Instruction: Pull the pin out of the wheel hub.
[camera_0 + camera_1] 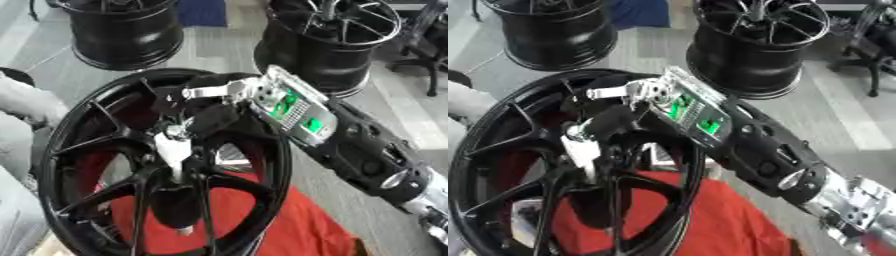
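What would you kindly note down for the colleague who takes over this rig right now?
Right hand: reached in from the right, fingers open at the top of the pin at the centre of the wheel hub.
Left hand: not in view.
Wheel hub: black, spoked, nearest the camera, with red cloth beneath; two more black rims stand behind.
Done: the hand is on the pin.
Left: the silver pin is still seated in the hub; pull it out along its axis.
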You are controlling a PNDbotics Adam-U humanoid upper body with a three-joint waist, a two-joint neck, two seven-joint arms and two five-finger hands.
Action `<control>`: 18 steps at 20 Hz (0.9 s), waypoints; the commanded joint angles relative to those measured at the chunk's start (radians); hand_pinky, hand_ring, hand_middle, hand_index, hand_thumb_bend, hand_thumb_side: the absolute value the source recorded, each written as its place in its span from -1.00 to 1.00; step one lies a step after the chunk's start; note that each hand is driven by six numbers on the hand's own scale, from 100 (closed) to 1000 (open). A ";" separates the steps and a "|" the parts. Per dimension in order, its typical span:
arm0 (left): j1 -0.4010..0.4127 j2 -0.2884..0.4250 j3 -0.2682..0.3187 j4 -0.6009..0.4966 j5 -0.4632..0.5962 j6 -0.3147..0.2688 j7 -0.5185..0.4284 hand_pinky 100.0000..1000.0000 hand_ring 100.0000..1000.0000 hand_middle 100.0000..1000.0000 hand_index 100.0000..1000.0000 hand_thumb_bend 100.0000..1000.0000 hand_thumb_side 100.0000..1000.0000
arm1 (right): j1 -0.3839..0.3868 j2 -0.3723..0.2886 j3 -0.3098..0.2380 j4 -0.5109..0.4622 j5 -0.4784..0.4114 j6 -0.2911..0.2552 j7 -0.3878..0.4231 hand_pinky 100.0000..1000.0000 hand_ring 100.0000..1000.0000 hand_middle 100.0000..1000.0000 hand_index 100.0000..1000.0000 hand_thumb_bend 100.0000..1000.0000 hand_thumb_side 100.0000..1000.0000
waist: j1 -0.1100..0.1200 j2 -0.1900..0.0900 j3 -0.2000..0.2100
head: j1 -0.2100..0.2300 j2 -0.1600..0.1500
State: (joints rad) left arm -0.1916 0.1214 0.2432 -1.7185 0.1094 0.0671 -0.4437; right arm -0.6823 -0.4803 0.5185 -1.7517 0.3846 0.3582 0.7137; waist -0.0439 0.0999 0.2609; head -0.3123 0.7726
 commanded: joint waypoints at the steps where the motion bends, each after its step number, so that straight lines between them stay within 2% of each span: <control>1: -0.011 0.010 -0.002 -0.013 0.001 -0.002 -0.004 0.13 0.15 0.16 0.42 -1.00 0.68 | -0.015 -0.020 -0.006 -0.043 -0.012 0.000 0.016 0.74 0.77 0.76 0.96 -1.00 0.44 | 0.006 -0.008 -0.001 | -0.001 -0.003; 7: -0.010 0.011 0.000 -0.012 0.000 -0.004 -0.004 0.13 0.15 0.16 0.42 -1.00 0.68 | -0.014 -0.034 -0.001 -0.103 -0.043 0.015 0.051 0.75 0.77 0.76 0.97 -1.00 0.48 | 0.005 -0.008 -0.003 | -0.001 -0.003; 18: -0.011 0.009 -0.005 -0.013 0.001 -0.002 -0.011 0.13 0.16 0.16 0.42 -1.00 0.68 | -0.010 -0.026 0.012 -0.082 0.043 0.005 0.116 0.80 0.83 0.82 1.00 -1.00 0.41 | 0.005 -0.009 0.001 | -0.023 -0.003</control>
State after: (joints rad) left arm -0.1916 0.1214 0.2419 -1.7182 0.1094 0.0663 -0.4510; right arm -0.6774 -0.4917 0.5368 -1.8302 0.4121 0.3560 0.8091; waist -0.0443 0.1000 0.2608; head -0.3297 0.7726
